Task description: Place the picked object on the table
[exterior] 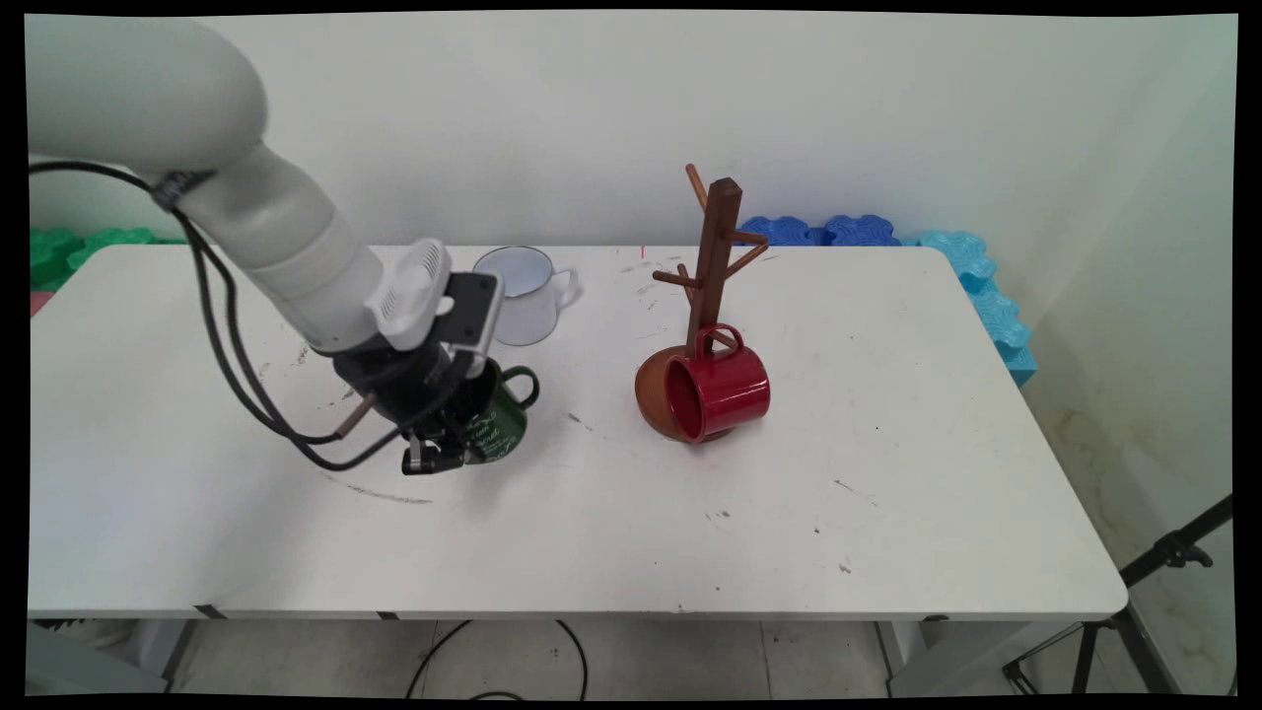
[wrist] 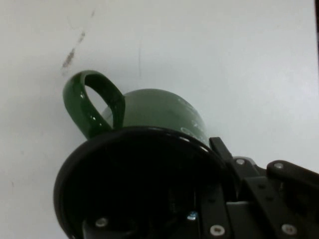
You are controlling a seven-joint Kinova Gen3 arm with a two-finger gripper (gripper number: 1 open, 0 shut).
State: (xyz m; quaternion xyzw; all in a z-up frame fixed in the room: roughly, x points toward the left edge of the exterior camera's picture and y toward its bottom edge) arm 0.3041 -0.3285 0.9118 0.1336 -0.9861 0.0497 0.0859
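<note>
A dark green mug with white lettering is held tilted above the white table, left of centre. My gripper is shut on its rim. In the hand view the green mug shows its black inside to the camera, with its handle up and to the left. There my gripper has one finger inside the mug and the other outside, on the right wall.
A white enamel mug stands just behind the hand. A brown wooden mug tree stands mid-table, and a red mug hangs by its handle from a low peg. Blue foam mats lie behind the table's right edge.
</note>
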